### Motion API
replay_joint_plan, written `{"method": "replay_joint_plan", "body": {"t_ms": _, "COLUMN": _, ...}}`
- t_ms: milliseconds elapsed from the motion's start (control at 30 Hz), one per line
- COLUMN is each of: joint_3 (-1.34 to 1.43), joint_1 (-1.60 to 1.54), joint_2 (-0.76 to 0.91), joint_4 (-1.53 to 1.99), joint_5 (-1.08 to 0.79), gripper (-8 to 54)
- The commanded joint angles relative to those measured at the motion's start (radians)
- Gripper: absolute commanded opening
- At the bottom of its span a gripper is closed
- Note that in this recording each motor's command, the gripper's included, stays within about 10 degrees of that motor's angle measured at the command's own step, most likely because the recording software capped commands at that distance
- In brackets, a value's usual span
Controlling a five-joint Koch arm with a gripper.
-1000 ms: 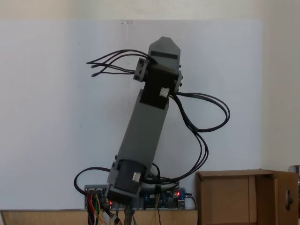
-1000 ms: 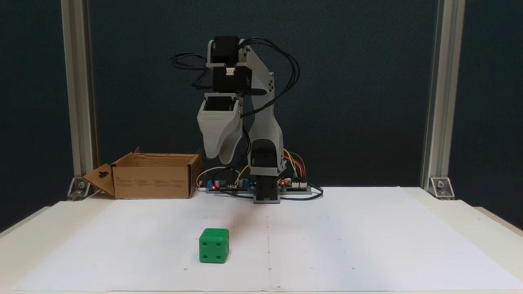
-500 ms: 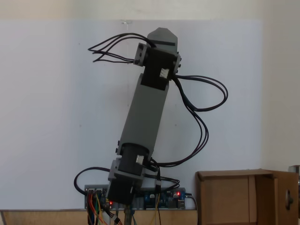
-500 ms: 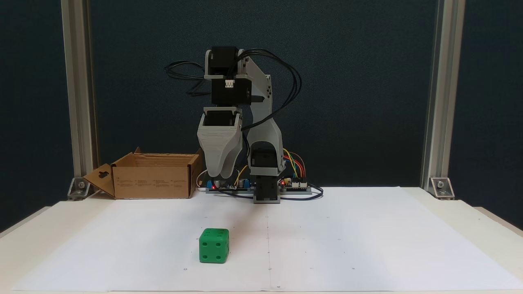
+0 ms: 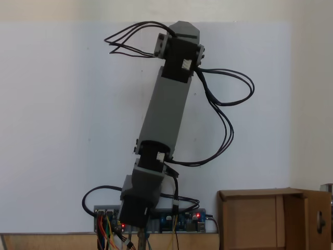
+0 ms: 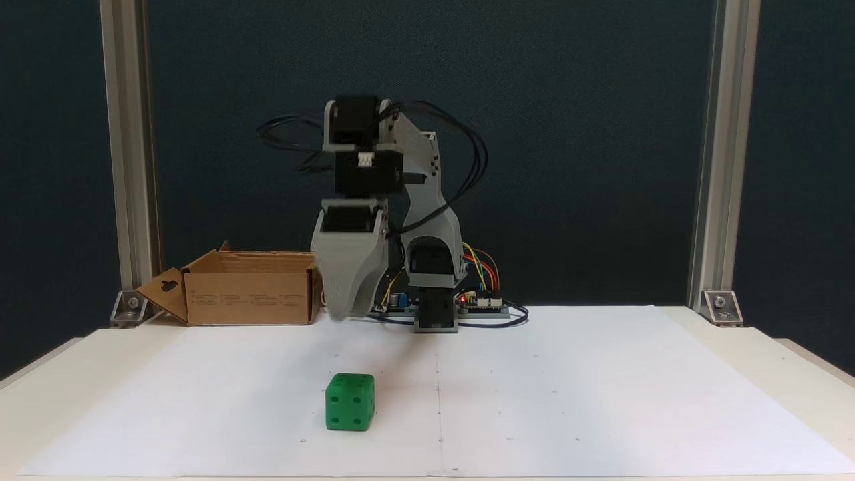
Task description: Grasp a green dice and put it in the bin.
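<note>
The tool (image 6: pixel 347 310) is descending toward the green dice (image 6: pixel 350 401) since a second ago (jaw state cannot be told, blurred); grasp pending, bin (image 6: pixel 250 287) waiting.

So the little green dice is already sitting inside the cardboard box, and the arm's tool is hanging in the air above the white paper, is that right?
Not quite. The green dice is not in the cardboard box; the fixed view facing the arm shows it lying on the white paper, in front of the arm and well apart from the box. The rest holds: the tool hangs in the air above the paper, touching nothing.
</note>
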Motion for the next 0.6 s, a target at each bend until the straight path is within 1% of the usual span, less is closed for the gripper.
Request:
{"method": "replay_joint_plan", "body": {"t_ms": 0, "joint_3": -0.051, "joint_1": 0.012, "joint_2": 0.012, "joint_4": 0.175, "joint_5": -0.066, "gripper": 46.6}}
{"method": "replay_joint_plan", "body": {"t_ms": 400, "joint_3": -0.041, "joint_1": 0.023, "joint_2": 0.002, "joint_4": 0.175, "joint_5": -0.06, "gripper": 46.6}}
{"method": "replay_joint_plan", "body": {"t_ms": 567, "joint_3": 0.046, "joint_1": 0.025, "joint_2": 0.002, "joint_4": 0.175, "joint_5": -0.06, "gripper": 46.3}}
